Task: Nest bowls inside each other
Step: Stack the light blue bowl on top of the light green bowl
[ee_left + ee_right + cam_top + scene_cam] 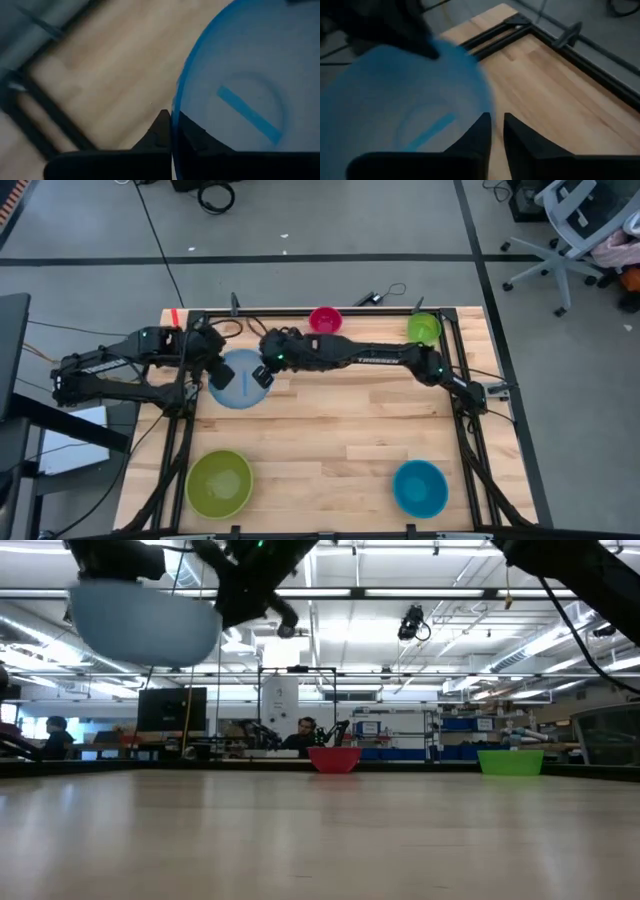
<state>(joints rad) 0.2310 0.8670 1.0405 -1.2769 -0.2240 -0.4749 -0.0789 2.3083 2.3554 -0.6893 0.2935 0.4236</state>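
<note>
The light blue bowl (238, 380) hangs in the air over the table's far left part, and in the low view it (145, 620) is well above the tabletop. My left gripper (171, 117) is shut on the bowl's left rim. My right gripper (495, 119) reaches in from the right to the bowl's right rim (481, 95). Its fingers stand a little apart, with only bare wood between them. The magenta bowl (325, 319) and the small green bowl (424, 328) rest on their bases at the far edge. The lime green bowl (219, 483) and the teal bowl (419, 487) rest near the front. My left gripper has the light blue bowl by its rim (174, 102), with one finger inside the bowl and one outside. The fingers come from the table's left, slanting downward. The bowl is lifted clear of the table, mouth up and slightly tilted. My right gripper's finger (479, 131) stands right beside the bowl's rim; whether it touches I cannot tell.
A black frame (455, 350) runs along the table's far and side edges. Bare wood (330, 430) lies across the middle between the four resting bowls. Beyond the far edge, in the low view, a person sits at a desk (300, 735).
</note>
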